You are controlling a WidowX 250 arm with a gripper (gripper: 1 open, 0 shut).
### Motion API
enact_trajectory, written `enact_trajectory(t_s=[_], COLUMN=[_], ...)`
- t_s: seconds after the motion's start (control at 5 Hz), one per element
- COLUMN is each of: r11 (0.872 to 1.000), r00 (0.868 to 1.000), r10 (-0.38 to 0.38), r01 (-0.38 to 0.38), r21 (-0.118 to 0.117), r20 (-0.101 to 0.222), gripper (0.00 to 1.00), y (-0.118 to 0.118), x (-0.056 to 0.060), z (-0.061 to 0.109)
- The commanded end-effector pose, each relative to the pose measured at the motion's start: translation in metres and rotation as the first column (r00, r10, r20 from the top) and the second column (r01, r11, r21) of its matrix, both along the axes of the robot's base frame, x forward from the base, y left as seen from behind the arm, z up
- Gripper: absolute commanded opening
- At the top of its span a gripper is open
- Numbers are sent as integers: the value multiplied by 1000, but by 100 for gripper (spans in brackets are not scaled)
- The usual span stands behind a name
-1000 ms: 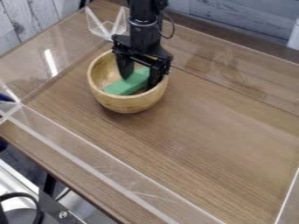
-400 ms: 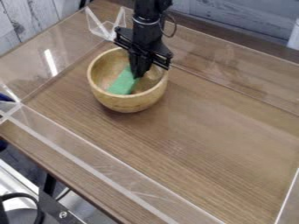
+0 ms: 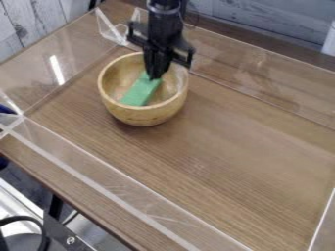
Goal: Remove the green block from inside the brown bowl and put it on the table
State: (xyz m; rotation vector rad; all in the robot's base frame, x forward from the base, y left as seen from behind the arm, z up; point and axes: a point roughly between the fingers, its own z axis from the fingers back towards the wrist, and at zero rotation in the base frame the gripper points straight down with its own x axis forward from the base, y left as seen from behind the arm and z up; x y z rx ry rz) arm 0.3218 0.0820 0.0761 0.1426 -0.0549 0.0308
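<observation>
Nearest the camera, a clear wall runs along the front edge of the desk, and behind it lies a wide stretch of brown wood-grain top. Farther back and to the left stands the brown bowl, round, thick-walled and pale tan, upright on the desk. Inside it is the green block, a bright bar that lies aslant, its lower end toward the front-left of the bowl and its upper end toward the back-right rim. The pincer points straight down over that back-right side of the bowl, its two dark fingers drawn together just above the upper end of the block. It does not have the block pinched there; the block lies in the bowl. Above the pincer the black arm rises out of the top of the picture, with more clear walls along the far edges of the desk behind it.
</observation>
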Motion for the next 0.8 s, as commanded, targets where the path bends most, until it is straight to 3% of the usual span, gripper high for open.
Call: enact_trajectory(t_s=[0.0,0.2,0.4,0.6], r11=[1000,998,997,996], r00=[995,989,992,998], r10=[-24,-61,-33,1], r01=[23,57,24,-7], r21=[9,34,68,93], r20=[101,133,124,67], gripper=[0,0,100,100], y=[-25,-50,-40,-17], x=[16,23,20,17], z=[56,60,43,31])
